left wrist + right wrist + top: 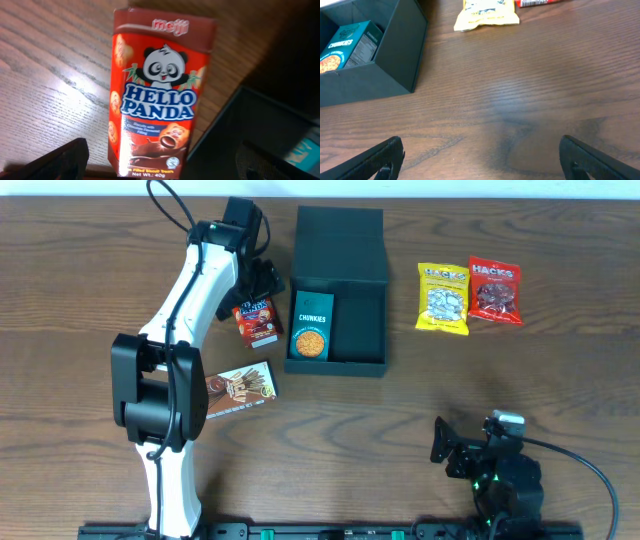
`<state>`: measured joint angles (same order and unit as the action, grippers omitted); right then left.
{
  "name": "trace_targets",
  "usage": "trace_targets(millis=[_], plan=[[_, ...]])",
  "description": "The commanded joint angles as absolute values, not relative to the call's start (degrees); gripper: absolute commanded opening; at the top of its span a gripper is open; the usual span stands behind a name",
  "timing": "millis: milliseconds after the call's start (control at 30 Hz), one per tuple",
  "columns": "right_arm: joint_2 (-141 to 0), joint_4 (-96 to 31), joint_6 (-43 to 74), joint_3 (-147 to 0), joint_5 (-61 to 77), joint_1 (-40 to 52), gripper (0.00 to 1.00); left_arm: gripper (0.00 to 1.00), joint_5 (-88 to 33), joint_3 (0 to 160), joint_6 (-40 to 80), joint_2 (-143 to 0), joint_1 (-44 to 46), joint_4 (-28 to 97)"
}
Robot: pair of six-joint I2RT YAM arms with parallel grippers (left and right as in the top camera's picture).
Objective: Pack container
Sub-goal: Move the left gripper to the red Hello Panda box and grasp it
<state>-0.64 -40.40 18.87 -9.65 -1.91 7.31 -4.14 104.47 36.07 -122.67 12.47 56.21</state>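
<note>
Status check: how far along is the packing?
Done: only the Chunkies carton sits inside the open container. In hand: nothing gripped; the left gripper hangs open over the Hello Panda box, which lies on the table beside the container. Left: that box, the brown snack box, the yellow Hacks bag and the red Hacks bag. The right gripper is open, holding nothing.

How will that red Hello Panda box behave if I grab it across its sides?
The Hello Panda box looks like thin printed card with creased edges, so it should hold shape but may dent under a hard squeeze. Its printed net weight is small, so probably light. Lying flat on the table, it should slide, not roll.
</note>
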Motion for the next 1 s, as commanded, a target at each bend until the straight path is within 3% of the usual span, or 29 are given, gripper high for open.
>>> trace_targets(millis=[0,967], plan=[[-0.32,-40.51,19.27,-9.10,-2.11,7.57,0.99,0.95,-3.64,103.57,37.28,-122.52,12.12,54.68],[-0.32,-40.49,19.25,-9.10,-2.11,7.57,0.99,0.95,-3.70,93.84,31.70,-125.36,12.29,45.10]])
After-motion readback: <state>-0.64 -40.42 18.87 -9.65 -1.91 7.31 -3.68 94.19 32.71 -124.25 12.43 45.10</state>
